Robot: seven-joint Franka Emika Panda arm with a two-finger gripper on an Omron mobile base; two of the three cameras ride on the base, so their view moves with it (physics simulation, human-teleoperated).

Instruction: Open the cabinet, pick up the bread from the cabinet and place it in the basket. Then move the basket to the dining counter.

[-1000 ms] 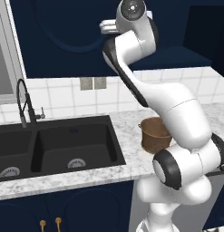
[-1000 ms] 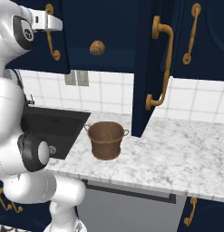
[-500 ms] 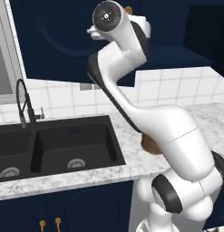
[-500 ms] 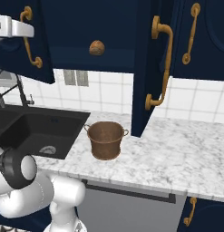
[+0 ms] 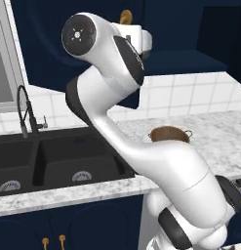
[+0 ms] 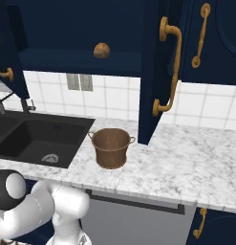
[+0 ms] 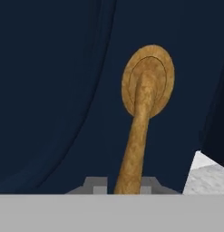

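The arm (image 5: 107, 63) has swung down and to the left since a moment ago, and the left door's handle has slid further toward the left edge of the right-hand view, so that door is being drawn wider.

From the left base camera, the arm's end sits high against the cabinet (image 5: 49, 53), with a bit of brass handle (image 5: 125, 17) poking up just above it. The basket (image 5: 168, 134) stands on the marble beside the sink (image 5: 58, 156), partly behind the arm.

From the right base camera, the right door (image 6: 153, 95) stands open and the shelf is exposed. The bread (image 6: 101, 50) lies there in plain sight, above and a little left of the basket, well apart from it.

From the hand camera, the brass bar runs up from between the tips of the gripper (image 7: 127, 189) to its round mount on the door. The jaws look pressed together on the bar.

So this is the opening step, and I'd call it nearly done. Next the gripper would have to let go of the handle, back clear of the door and reach to the shelf — spreading wide enough for the bread.
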